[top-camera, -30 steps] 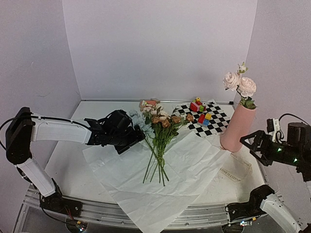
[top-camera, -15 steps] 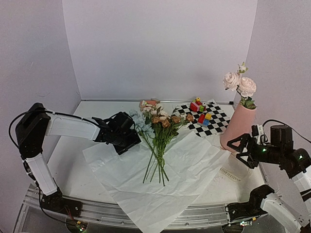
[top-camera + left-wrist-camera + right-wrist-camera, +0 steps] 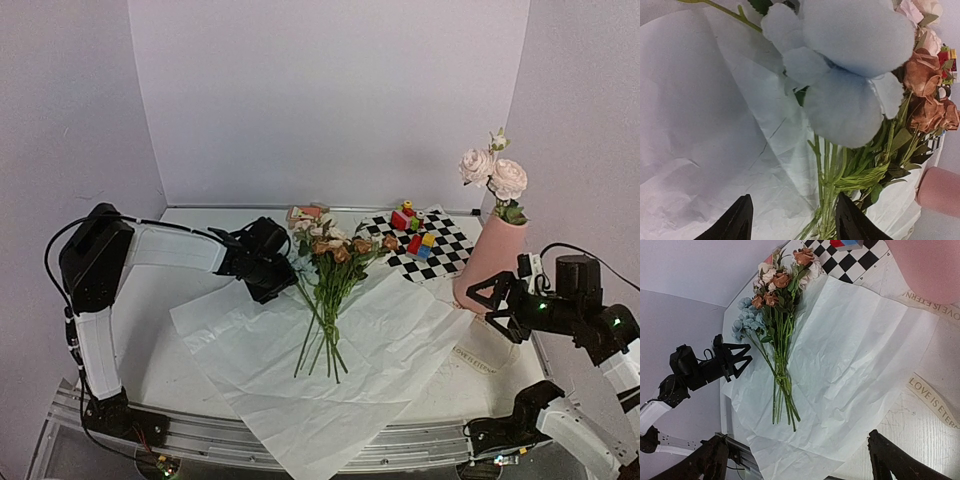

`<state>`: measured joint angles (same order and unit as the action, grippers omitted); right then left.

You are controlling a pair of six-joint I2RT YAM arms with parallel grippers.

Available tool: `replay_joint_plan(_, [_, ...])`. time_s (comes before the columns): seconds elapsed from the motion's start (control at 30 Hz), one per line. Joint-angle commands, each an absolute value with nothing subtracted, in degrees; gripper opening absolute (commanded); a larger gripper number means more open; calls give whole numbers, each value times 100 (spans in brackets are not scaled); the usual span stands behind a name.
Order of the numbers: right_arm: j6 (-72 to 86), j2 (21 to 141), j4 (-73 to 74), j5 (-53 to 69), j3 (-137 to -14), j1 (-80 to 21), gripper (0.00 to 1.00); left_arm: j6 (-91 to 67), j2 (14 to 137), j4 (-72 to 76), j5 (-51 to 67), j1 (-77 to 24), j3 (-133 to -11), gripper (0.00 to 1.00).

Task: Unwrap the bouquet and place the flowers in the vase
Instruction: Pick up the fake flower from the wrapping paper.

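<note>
The bouquet lies unwrapped on the spread white paper [image 3: 390, 335], its green stems [image 3: 322, 335] pointing to the near edge. The flowers [image 3: 335, 247] are peach, pink and cream, with a pale blue bloom [image 3: 850, 60] on the left. My left gripper [image 3: 282, 280] is low beside that blue bloom. Its jaws stand apart, and the stems [image 3: 827, 200] run between the fingers [image 3: 852, 222], close to the right one, unclamped. The pink vase [image 3: 490, 262] stands at the right with two pale roses [image 3: 495, 175] in it. My right gripper [image 3: 492, 305] hovers wide open at its base.
A checkered mat [image 3: 440, 255] with small coloured toy blocks [image 3: 412, 225] lies behind the paper, left of the vase. A printed strip [image 3: 935, 400] reading LOVE IS ETERNAL lies on the table by the paper's right edge. Walls close in on the left, back and right.
My left gripper has moved right and back towards the blooms while its jaws narrowed. My right gripper came in left beside the vase's base, then held still.
</note>
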<state>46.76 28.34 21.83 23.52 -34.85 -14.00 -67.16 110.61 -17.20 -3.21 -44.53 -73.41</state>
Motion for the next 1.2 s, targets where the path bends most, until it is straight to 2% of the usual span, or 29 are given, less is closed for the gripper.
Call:
replay_joint_plan(0.0, [4551, 2899, 2201, 2236, -3735, -1377, 98, -6737, 11409, -1749, -144, -4432, -7920, 57])
replay_joint_plan(0.2, [4415, 2811, 2416, 2088, -3811, -1380, 98, -6881, 11870, -1748, 209, -4430, -8172, 55])
replay_joint_plan(0.4, [4289, 2799, 2570, 2024, -3916, -1380, 98, -7004, 12168, -1744, 214, -4430, -8389, 47])
replay_joint_plan(0.47, [4242, 2827, 2652, 2032, -3968, -1380, 98, -6955, 12203, -1747, 189, -4430, -8468, 40])
replay_joint_plan(0.57, [4176, 2839, 2801, 2037, -4041, -1379, 98, -6823, 12149, -1749, 100, -4430, -8517, 22])
replay_joint_plan(0.77, [4069, 2678, 3161, 1887, -4189, -1374, 98, -6788, 11677, -1767, -425, -4430, -8335, 0])
replay_joint_plan(1.17, [4202, 2101, 3627, 1849, -4113, -1378, 98, -6683, 10734, -2051, -1277, -4431, -8117, 0])
